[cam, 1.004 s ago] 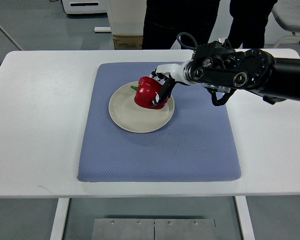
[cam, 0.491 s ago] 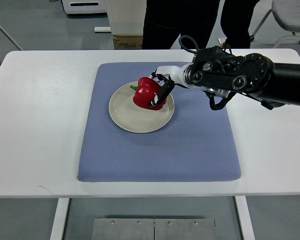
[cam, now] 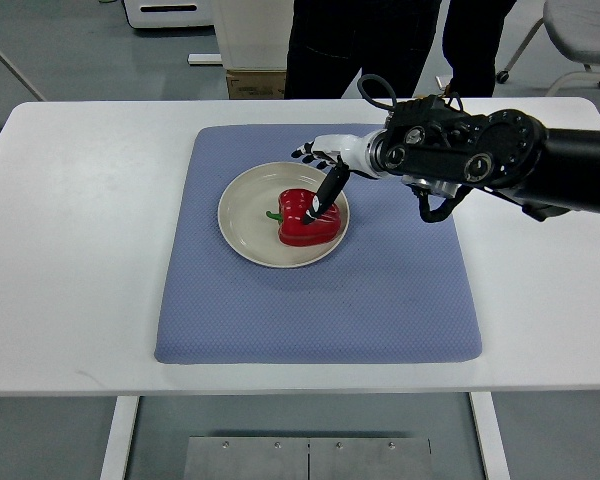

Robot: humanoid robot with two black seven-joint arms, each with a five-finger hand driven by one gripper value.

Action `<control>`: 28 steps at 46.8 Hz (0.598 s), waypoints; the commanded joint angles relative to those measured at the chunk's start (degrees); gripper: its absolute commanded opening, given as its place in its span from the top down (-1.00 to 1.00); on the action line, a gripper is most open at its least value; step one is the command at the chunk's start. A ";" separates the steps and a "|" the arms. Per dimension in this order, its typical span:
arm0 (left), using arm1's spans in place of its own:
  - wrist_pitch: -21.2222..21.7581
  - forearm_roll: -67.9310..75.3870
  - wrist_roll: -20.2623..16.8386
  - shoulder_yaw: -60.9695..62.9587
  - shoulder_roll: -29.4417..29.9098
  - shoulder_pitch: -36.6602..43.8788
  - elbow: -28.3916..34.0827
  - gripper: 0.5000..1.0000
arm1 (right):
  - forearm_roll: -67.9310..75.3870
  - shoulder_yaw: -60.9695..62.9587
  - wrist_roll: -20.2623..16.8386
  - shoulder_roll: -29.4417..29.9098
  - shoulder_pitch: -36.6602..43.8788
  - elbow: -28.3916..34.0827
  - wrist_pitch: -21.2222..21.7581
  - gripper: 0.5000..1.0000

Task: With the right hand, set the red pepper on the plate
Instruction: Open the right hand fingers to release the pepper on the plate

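Right hand [cam: 320, 172] over the plate's upper right edge, fingers spread and released, one dark finger [cam: 327, 192] pointing down at the red pepper [cam: 307, 217], tip at or just above it, contact unclear. Pepper lies free on the cream plate [cam: 242, 215], right of centre, green stem pointing left. Plate sits on a blue mat [cam: 400, 290] on the white surface [cam: 80, 230]. A person's dark legs [cam: 380, 45] stand behind the surface, grey floor, cardboard box [cam: 254, 84] beside them.

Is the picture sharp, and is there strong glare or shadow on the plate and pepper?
Top view: sharp overall, lighting even and soft; red pepper shows only small highlights; plate has no glare; a faint shadow lies under the right hand; no visible motion blur.
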 commanded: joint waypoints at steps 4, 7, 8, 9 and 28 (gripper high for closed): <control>0.00 0.08 0.00 0.00 0.00 0.00 0.00 -1.00 | 0.00 0.00 -0.17 0.00 0.41 -0.18 0.56 -1.00; 0.00 0.08 0.00 0.00 0.00 0.00 0.00 -1.00 | -0.09 0.27 -0.09 0.00 0.32 -0.61 0.56 -1.00; 0.00 -0.01 0.00 0.00 0.00 0.00 0.00 -1.00 | -0.09 0.35 -0.09 0.00 0.32 -0.79 0.47 -1.00; 0.00 0.08 0.00 0.00 0.00 0.00 0.00 -1.00 | -0.09 0.62 0.00 0.00 0.32 -1.05 0.38 -1.00; 0.00 -0.01 0.00 0.00 0.00 0.00 0.00 -1.00 | -0.18 17.75 0.71 0.00 -4.86 -8.61 -0.41 -1.00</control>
